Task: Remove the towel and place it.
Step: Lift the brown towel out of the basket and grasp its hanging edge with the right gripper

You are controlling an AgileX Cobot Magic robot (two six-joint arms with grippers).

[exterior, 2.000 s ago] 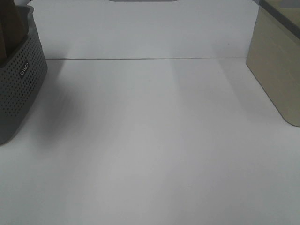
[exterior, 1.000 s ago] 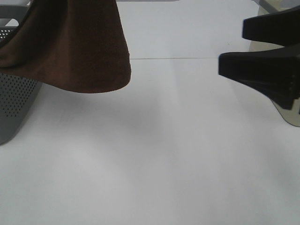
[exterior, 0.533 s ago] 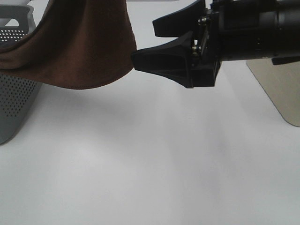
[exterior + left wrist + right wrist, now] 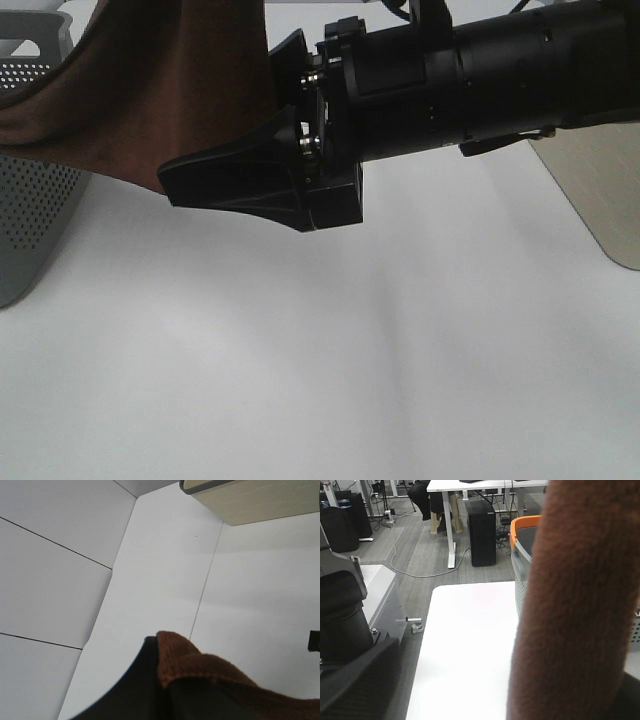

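The dark reddish-brown towel (image 4: 170, 90) hangs down from above the frame at the upper left of the exterior view, with its left part trailing over the grey basket (image 4: 30, 220). My left gripper (image 4: 165, 690) is shut on a folded edge of the towel (image 4: 210, 672); it is out of the exterior view. My right gripper (image 4: 220, 120) reaches across from the right, open, with one finger on each side of the towel's hanging right edge. In the right wrist view the towel (image 4: 575, 605) fills the right part of the space between the fingers (image 4: 355, 680).
A beige box (image 4: 600, 190) with a dark rim stands at the right edge of the white table (image 4: 350, 380); it also shows in the left wrist view (image 4: 250, 500). The perforated basket (image 4: 522, 555) has a grey rim. Beyond the table are desks and floor.
The towel rose out of the basket and now hangs in the air. My right arm swept in from the right to the left, and its open fingers now straddle the towel's edge.
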